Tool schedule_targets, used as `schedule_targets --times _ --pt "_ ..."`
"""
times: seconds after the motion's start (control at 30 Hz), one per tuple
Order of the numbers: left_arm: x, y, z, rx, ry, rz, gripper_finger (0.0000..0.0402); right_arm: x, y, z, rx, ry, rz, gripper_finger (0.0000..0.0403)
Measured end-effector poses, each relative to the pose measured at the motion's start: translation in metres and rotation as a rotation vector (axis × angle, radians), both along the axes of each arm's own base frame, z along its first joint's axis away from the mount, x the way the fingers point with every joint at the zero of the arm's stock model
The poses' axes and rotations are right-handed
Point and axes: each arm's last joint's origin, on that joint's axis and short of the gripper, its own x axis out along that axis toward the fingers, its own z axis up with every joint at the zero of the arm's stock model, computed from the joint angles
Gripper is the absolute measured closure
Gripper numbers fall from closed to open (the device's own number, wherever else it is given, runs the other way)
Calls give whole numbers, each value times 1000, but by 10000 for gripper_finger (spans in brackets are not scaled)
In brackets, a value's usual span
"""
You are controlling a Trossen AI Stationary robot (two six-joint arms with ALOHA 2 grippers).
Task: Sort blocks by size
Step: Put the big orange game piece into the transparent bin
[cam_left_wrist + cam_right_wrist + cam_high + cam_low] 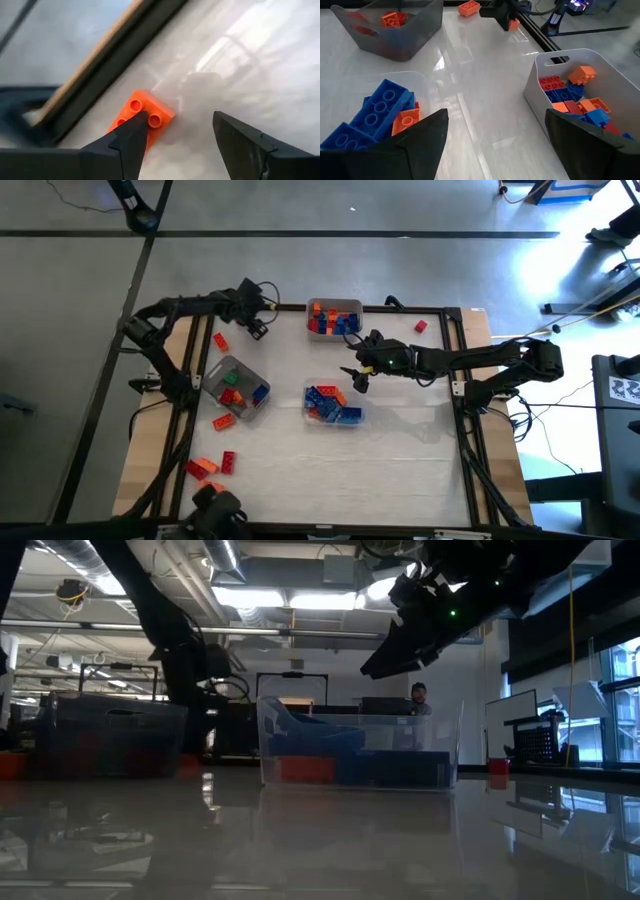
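Holding red, orange and blue studded plastic bricks [575, 100], a white plastic tray [540, 75] is being flanked by the spread right gripper [492, 135]; the left gripper [175, 135] is being held open beside an orange studded brick [145, 112].

Dark arms, tapered black fingers [585, 137]

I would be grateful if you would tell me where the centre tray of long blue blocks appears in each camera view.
High view: the centre tray sits mid-table, below the right tool.
Low view: the clear tray at centre, under that tool.
Left wrist view: not in it.
Right wrist view: lower left, beside that tool's own fingers.
Shared landmark: the open right tool.
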Motion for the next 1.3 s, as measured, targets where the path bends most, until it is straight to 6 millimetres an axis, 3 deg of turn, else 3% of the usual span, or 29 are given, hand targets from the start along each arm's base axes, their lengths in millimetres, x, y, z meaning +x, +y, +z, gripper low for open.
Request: schedule_targets --times 0.23,0.57,0.73,0.87,1.0,1.17,1.3 --pt "32 -24 2 -83 -113 -149 192 0 0 0 0 0 0 72" --pt "78 -80 4 -141 -148 -377 192 0 0 0 0 0 0 72" --pt "89 -100 28 -122 -174 -429 192 0 0 0 0 1 -1 72" --pt "90 -107 59 -28 -183 -478 192 0 0 0 0 1 -1 72" --pt "81 -106 75 70 -140 -610 192 0 0 0 1 2 0 72" --pt "71 -95 67 108 -4 -785 192 0 0 0 1 3 1 72" --pt "62 -84 48 59 39 -799 192 0 0 -1 1 4 1 72"
